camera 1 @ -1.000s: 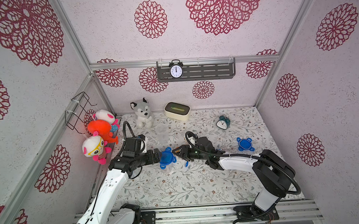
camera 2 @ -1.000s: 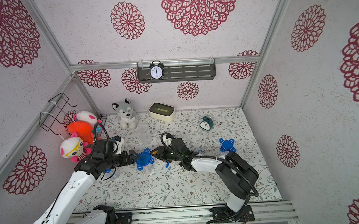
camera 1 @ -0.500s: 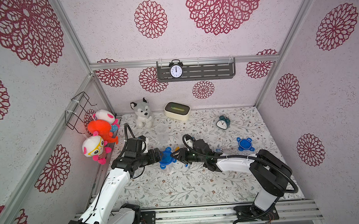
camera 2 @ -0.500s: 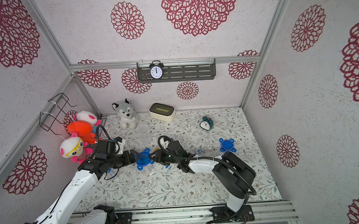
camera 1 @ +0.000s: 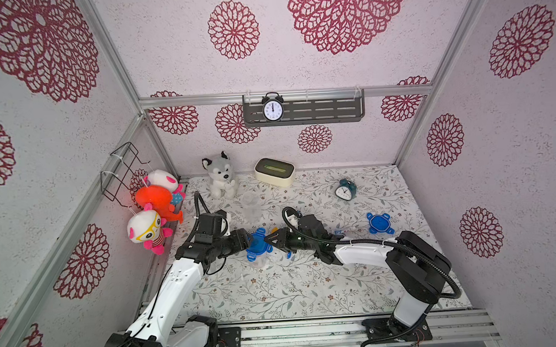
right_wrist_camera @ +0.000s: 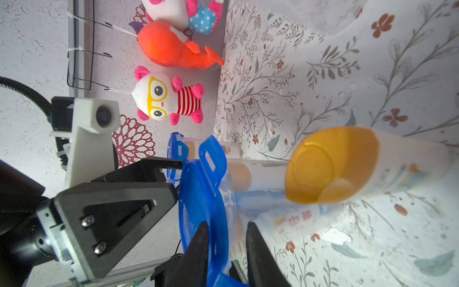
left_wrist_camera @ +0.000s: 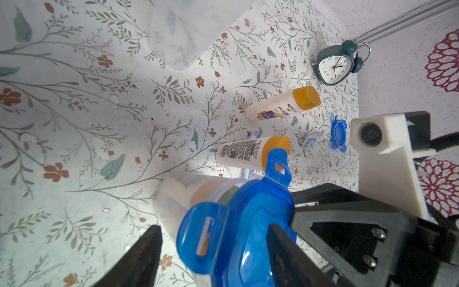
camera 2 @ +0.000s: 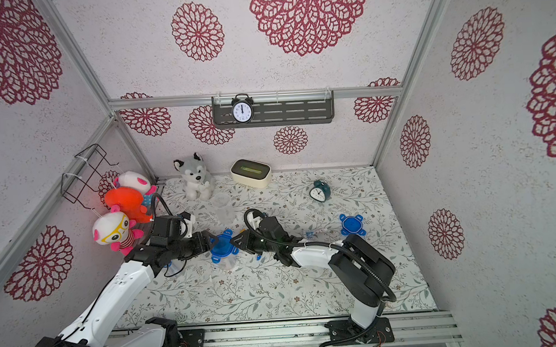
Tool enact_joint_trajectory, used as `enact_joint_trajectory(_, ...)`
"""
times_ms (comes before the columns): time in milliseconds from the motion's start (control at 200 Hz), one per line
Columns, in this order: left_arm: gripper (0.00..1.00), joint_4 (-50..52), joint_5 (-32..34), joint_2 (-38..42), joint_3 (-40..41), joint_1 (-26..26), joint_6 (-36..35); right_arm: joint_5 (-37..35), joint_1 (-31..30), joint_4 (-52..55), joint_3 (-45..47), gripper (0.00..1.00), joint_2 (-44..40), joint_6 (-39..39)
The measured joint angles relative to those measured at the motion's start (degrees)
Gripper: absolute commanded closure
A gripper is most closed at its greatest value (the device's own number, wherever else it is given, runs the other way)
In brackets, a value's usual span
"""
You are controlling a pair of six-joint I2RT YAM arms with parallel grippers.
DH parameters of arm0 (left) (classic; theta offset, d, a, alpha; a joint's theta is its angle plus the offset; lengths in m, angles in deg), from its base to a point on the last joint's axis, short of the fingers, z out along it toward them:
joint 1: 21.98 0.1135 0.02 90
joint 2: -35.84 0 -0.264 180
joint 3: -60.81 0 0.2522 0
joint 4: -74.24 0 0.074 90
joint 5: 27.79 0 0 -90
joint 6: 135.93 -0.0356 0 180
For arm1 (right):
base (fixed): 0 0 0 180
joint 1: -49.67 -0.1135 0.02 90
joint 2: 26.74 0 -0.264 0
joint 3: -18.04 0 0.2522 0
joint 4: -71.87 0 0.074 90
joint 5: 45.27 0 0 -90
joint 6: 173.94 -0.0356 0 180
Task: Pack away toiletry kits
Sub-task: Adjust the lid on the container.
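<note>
Fingers (left_wrist_camera: pixel 140 258) cut off, flanking blue lid (left_wrist_camera: pixel 233 236)

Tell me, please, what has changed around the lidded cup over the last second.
The right end effector moved in to the blue lid on the cup, its jaws narrowing astride the rim; the left end effector narrowed around the lid too. Cup, spare lid and teal clock stayed put.

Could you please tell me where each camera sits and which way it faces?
Top views: high in front, looking down on the floral table; left arm and right arm show.
Left wrist: on the left arm, facing the lidded cup between the left gripper's fingers; right gripper opposite.
Right wrist: on the right arm, facing the blue lid; left gripper opposite.
Shared: the blue lid.
</note>
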Motion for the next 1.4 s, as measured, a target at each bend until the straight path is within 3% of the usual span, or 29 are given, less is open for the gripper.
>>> enact_joint_trajectory(721,0.41,-0.8,-0.9,0.6,0.0,0.0,0.3,0.0,-0.5,4.9,-3.4,0.80,0.0,3.9)
enact_joint_trajectory(1401,0.42,-1.0,-0.3,1.7,0.8,0.0,0.5,-0.5,-1.1,10.2,-6.6,0.79,0.0,7.5)
